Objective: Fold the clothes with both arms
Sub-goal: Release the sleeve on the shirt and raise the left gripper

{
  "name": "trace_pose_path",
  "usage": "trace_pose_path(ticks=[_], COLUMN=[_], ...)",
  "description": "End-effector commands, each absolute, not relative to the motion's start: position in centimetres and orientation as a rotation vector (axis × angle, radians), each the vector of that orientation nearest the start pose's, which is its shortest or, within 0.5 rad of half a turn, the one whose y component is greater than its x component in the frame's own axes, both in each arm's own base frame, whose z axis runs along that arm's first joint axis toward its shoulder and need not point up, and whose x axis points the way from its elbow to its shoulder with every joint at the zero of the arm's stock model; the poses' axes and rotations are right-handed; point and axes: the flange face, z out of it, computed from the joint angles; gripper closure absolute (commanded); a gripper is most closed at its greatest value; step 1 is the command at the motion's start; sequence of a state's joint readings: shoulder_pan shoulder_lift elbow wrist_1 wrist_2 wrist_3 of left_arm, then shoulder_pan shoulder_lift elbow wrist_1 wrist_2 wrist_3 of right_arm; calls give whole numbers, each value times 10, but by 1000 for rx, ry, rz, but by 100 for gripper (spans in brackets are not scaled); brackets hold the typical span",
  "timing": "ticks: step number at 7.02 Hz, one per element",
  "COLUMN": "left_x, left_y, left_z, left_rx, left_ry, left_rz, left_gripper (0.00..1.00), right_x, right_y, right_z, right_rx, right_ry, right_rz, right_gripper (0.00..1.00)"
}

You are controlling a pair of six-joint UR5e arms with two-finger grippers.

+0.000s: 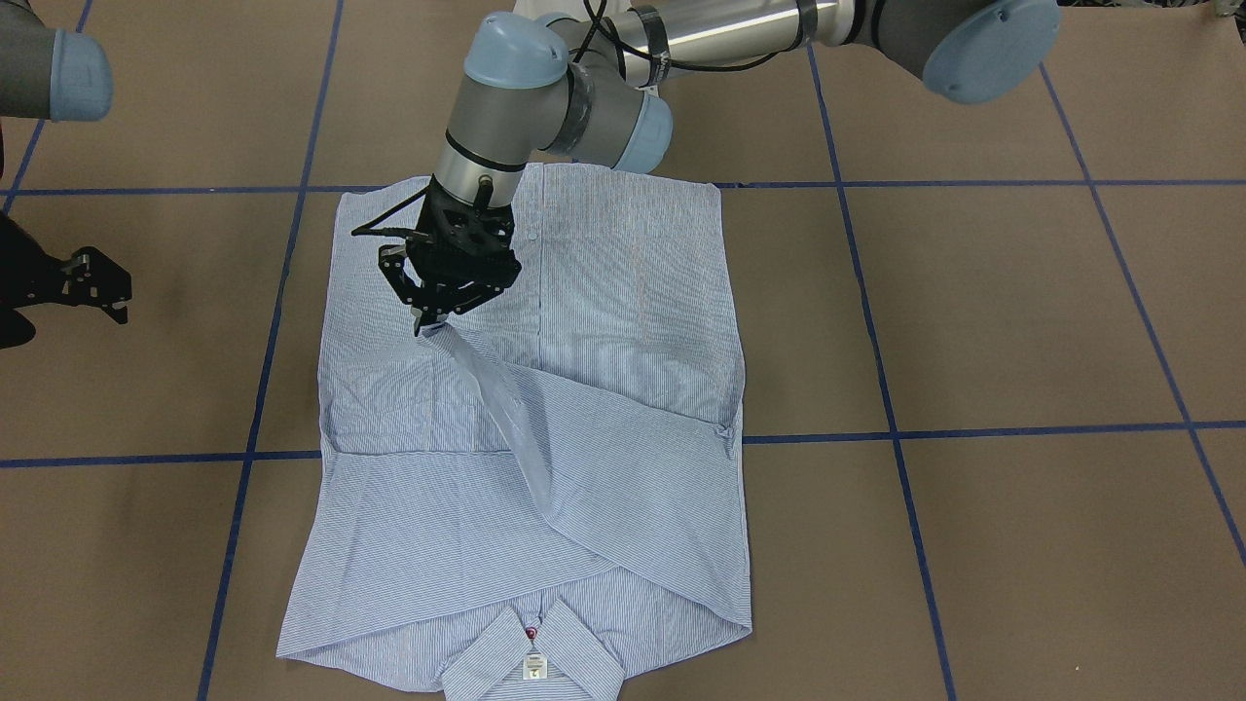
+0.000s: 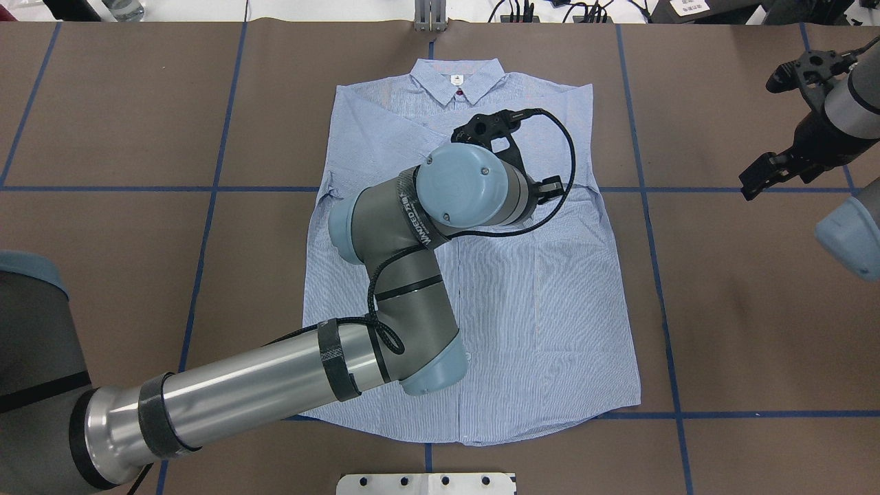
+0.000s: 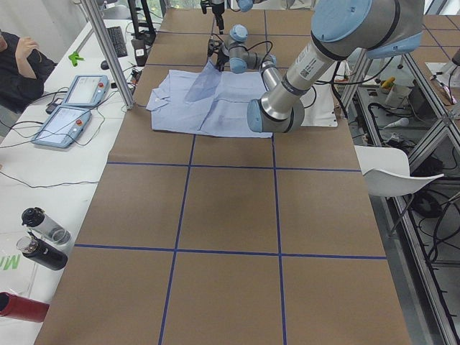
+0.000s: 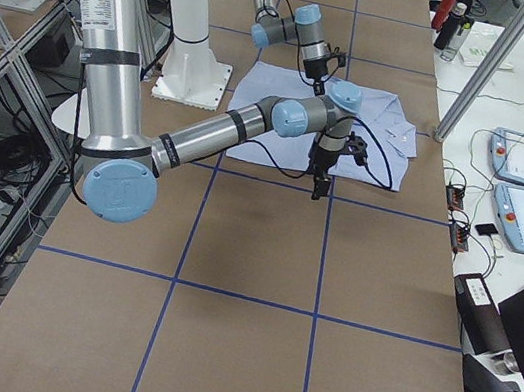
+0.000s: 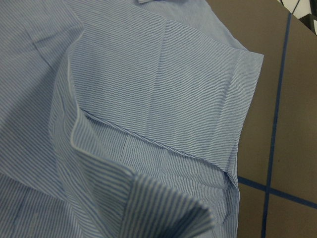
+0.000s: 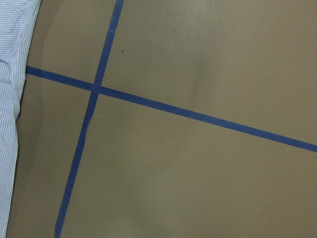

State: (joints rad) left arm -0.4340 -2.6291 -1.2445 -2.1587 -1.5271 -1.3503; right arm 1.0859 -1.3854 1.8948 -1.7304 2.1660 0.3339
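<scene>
The light blue striped shirt [image 1: 633, 292] lies flat, front up, on the brown table, collar [image 2: 457, 86] on the far side from the robot. My left gripper [image 1: 430, 326] hangs over the shirt's middle, shut on the end of a sleeve [image 1: 496, 399], which rises off the cloth in a taut ridge. The left wrist view shows the lifted sleeve fabric [image 5: 148, 208] close up over the flat shirt [image 5: 173, 89]. In the overhead view the left arm's wrist hides those fingers. My right gripper [image 1: 117, 292] hovers over bare table off the shirt's side, open and holding nothing.
Blue tape lines [image 6: 94, 89] grid the brown table cover. A white base plate [image 2: 426, 485] sits at the robot's edge. Beyond the far edge stand aluminium posts [image 3: 108, 50], two teach pendants [image 3: 72, 115], bottles [image 3: 43, 237] and a seated person [image 3: 18, 65].
</scene>
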Motion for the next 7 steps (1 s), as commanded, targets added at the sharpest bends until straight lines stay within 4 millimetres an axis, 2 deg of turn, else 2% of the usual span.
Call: trace_pose_path(ticks=[1,3,4,5,6,7], left_x=[673,677,678,690,696,707], left_y=[-461,-464,-463,-440,-421,-401], left_z=[57,65,64,62,55,55], left_rx=[607,616,618,610,653,718], left_ry=[1205,1208,1213,1251,1273,1271], left_rz=[-131,-135,-131,-107,-32,24], left_gripper=[100,100,93,43,1,0], right_x=[-183,-184,-184,-182,-181,-179], right_y=[-518,-520,-521,-522,-523,-524], right_z=[430,429,429,428,427,427], right_rx=[82,82,82,84,86,89], right_ry=[-678,-678,-678,-679,-679,-679], right_rz=[-245,-244,-243,-239,-238,-234], right_gripper=[0,0,0,0,0,0])
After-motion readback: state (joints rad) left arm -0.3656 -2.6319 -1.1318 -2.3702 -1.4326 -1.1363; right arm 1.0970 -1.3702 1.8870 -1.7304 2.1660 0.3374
